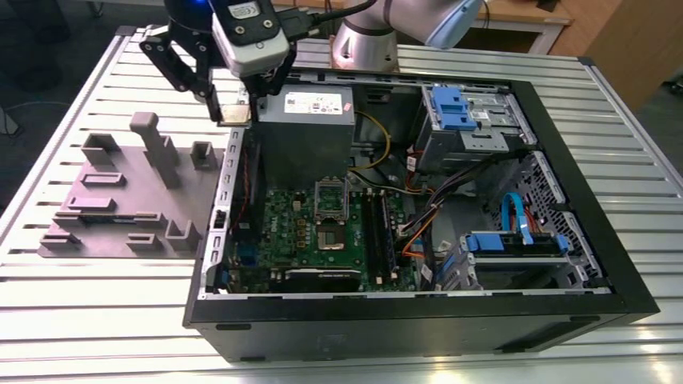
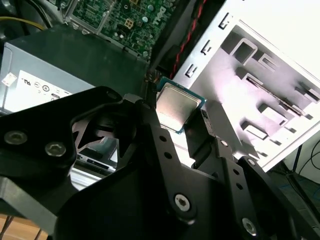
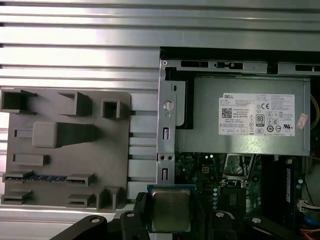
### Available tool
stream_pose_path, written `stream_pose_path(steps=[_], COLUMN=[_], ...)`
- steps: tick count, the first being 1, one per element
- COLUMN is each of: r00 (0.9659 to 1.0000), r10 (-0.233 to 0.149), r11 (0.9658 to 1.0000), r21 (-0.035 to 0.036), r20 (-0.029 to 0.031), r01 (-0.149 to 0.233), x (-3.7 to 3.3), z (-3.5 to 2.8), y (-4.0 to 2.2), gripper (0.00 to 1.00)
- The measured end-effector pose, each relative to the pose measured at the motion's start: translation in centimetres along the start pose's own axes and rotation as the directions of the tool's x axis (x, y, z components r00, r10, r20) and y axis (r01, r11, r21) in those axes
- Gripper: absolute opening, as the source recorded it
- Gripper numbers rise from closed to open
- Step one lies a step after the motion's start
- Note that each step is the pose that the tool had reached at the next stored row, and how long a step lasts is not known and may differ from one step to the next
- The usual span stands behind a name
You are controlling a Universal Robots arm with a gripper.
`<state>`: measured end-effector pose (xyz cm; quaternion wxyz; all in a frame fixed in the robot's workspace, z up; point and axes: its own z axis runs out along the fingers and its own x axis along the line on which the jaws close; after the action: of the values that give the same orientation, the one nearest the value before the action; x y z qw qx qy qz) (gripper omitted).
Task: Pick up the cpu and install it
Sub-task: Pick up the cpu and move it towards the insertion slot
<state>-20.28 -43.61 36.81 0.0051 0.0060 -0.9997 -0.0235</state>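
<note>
Gripper (image 2: 177,107): fingers clamped on two opposite edges of the cpu (image 3: 171,210), whose metal top faces the camera in both wrist views. The cpu hangs over the open computer case (image 1: 427,324), by its side wall near the grey power supply (image 3: 240,115). The motherboard (image 1: 320,232) lies inside the case. A grey fixture tray (image 1: 128,200) sits just outside it.
</note>
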Motion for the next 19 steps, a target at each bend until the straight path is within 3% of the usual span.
stream_pose_path(steps=[8,19], r00=[1.0000,1.0000], r10=[0.000,0.000], r11=[1.0000,1.0000], r21=[0.0000,0.0000], r20=[0.0000,0.0000], r01=[0.000,0.000], x=[-1.27,-2.14], z=[-0.01,-0.02], y=[-0.01,-0.02], gripper=[0.47,0.47])
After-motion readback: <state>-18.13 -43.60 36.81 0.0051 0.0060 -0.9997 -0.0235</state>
